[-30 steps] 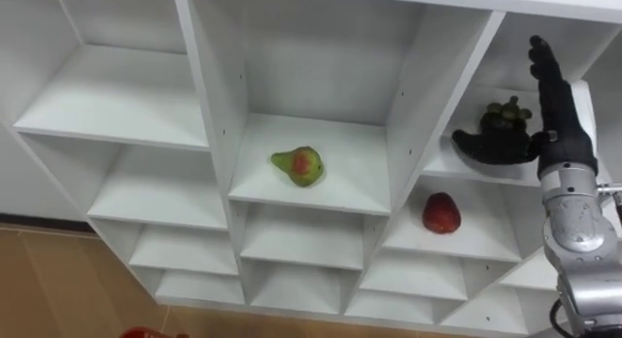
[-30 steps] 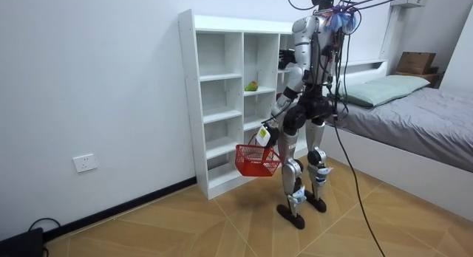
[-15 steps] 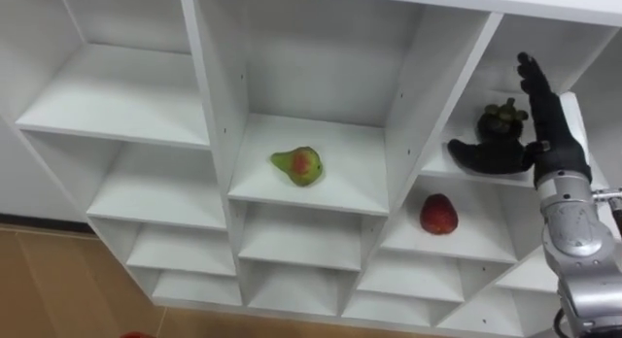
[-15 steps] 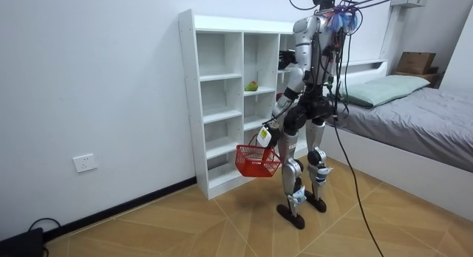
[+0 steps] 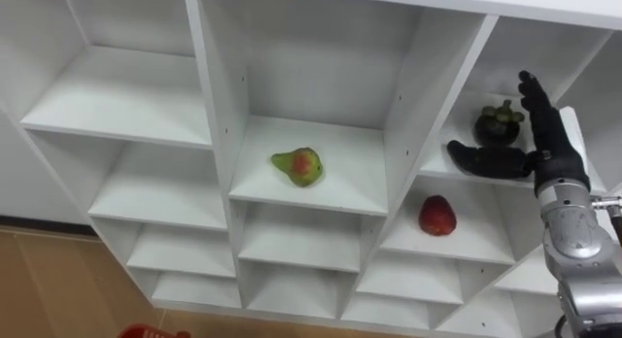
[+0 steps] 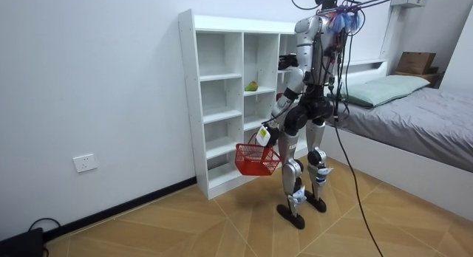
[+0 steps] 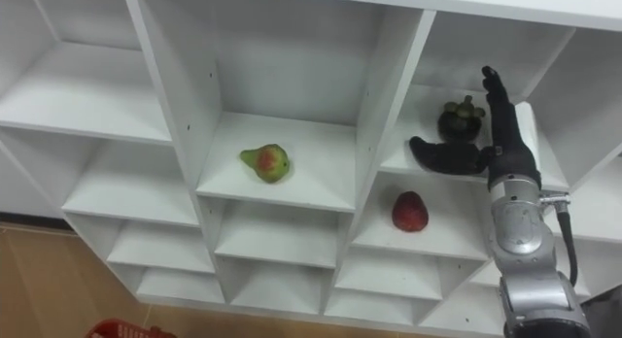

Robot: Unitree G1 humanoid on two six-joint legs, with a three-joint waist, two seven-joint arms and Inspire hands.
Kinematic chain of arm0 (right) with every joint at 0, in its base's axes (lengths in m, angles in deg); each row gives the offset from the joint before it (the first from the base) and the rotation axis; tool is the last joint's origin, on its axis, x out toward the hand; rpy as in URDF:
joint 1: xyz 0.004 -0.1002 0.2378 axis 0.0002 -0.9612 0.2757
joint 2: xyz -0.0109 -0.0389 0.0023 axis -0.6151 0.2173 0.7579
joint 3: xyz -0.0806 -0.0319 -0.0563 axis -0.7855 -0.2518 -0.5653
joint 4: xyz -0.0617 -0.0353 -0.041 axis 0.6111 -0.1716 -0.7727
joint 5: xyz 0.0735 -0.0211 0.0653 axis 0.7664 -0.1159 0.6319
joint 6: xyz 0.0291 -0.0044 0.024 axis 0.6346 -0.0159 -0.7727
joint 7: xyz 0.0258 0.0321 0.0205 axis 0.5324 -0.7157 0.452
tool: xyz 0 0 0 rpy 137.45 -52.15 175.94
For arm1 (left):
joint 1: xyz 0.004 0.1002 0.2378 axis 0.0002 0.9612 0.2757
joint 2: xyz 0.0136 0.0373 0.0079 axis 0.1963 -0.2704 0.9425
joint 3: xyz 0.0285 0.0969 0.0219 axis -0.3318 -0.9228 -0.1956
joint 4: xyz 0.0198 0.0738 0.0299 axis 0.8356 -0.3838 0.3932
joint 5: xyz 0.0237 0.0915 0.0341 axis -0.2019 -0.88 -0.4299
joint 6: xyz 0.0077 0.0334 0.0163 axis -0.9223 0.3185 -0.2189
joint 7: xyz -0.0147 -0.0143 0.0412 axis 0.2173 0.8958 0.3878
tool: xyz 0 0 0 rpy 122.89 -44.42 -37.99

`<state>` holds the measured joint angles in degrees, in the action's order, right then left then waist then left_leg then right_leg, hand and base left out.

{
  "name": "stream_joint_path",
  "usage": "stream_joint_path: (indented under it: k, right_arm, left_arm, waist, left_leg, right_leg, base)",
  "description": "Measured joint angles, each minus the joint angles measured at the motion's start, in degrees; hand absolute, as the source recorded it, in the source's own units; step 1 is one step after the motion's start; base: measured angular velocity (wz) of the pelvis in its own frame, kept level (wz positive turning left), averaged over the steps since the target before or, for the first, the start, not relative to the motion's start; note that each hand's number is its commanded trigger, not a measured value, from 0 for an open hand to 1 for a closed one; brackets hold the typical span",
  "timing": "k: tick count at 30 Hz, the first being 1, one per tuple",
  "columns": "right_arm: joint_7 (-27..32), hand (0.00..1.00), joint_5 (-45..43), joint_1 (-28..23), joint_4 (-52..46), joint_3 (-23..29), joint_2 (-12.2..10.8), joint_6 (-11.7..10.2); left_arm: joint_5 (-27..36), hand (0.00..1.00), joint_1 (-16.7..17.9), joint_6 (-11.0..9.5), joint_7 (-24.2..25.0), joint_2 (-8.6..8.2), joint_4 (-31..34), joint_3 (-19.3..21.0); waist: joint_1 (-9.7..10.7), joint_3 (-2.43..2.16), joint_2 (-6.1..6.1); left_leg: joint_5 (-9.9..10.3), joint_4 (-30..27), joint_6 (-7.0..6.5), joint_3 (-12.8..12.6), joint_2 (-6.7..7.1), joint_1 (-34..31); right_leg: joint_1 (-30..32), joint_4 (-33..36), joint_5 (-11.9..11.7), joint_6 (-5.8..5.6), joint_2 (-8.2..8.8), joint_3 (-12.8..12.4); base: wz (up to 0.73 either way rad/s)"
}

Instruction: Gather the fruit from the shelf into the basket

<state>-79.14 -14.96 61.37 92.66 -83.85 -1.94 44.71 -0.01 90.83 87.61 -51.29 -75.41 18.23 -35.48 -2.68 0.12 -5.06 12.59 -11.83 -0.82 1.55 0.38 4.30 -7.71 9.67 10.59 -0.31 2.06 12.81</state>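
A dark mangosteen [image 5: 497,124] sits in the closet's upper right compartment. My right hand [image 5: 549,149] is open just to its right, fingers straight up and thumb stretched left under and in front of the fruit, not closed on it. A green-red pear [image 5: 298,164] lies in the middle compartment. A red fruit [image 5: 437,215] stands one shelf below the mangosteen. In the room view my left hand [image 6: 264,136] hangs low, with the red basket [image 6: 257,160] hanging from it by the handle.
The white closet [image 5: 403,115] has many open compartments; those on the left hold nothing. I stand upright right in front of it on a wooden floor. A bed [image 6: 414,117] lies behind me at the room view's right.
My right hand has sunk a little, so the mangosteen now shows clear above the thumb. The fruits have not moved.
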Motion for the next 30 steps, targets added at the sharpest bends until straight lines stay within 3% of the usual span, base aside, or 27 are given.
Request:
stream_joint_path:
  k: [5, 9, 19, 22, 30]
  right_arm:
    - [0.0, 0.0, 1.2, 0.0, 0.5, 0.0, 0.0, 0.0]
    - [0.0, 0.0, 1.4, 0.1, 1.0, 0.0, 0.0, 0.0]
    - [-4.6, 0.0, 2.4, 1.8, 5.2, 0.0, 0.0, -0.6]
    - [-6.4, 0.0, 2.8, 2.1, 6.6, 0.1, 0.2, -0.7]
    - [-9.8, 0.0, 2.7, 3.5, 8.9, 0.1, 1.4, -0.8]
  left_arm:
    - [0.0, 1.0, 0.1, 0.0, -0.2, 0.0, 0.0, -0.1]
    - [0.1, 1.0, 0.1, 0.0, -0.3, 0.0, 0.1, -0.1]
    - [0.9, 1.0, 0.5, 0.0, -0.4, 0.31, 0.0, 0.1]
    - [0.9, 1.0, 0.6, 0.0, -0.3, 0.54, 0.1, 0.1]
    - [0.9, 1.0, 0.6, 0.6, -0.4, 0.7, 1.1, 0.1]
  waist:
    - [0.6, -0.35, 0.59]
    - [0.6, -0.36, 0.6]
    - [0.4, -0.04, -0.22]
    - [0.3, -0.09, -0.85]
    - [0.4, -0.18, -0.96]
  left_leg:
    - [-0.1, 0.0, -0.11, 0.1, 0.15, 0.2]
    - [-0.4, 0.1, -0.23, 0.2, 0.34, 0.3]
    - [-0.5, 0.3, -0.22, 0.0, 0.31, 0.3]
    - [-0.5, 0.3, -0.22, 0.1, 0.31, 0.3]
    - [-0.5, 0.2, -0.22, 0.1, 0.3, 0.6]
  right_leg:
    - [-0.2, 0.0, 0.0, 0.0, 0.13, 0.0]
    - [-0.2, 0.0, 0.0, 0.0, 0.33, 0.0]
    - [-0.2, 0.1, 0.0, 0.0, 0.32, -0.3]
    - [-0.2, 0.1, 0.0, 0.0, 0.32, -0.4]
    - [-0.4, 0.1, -0.1, -0.02, 0.22, -0.7]
  base:
    - [0.0]
    - [0.0]
    - [0.0]
    - [0.0]
    - [0.0]
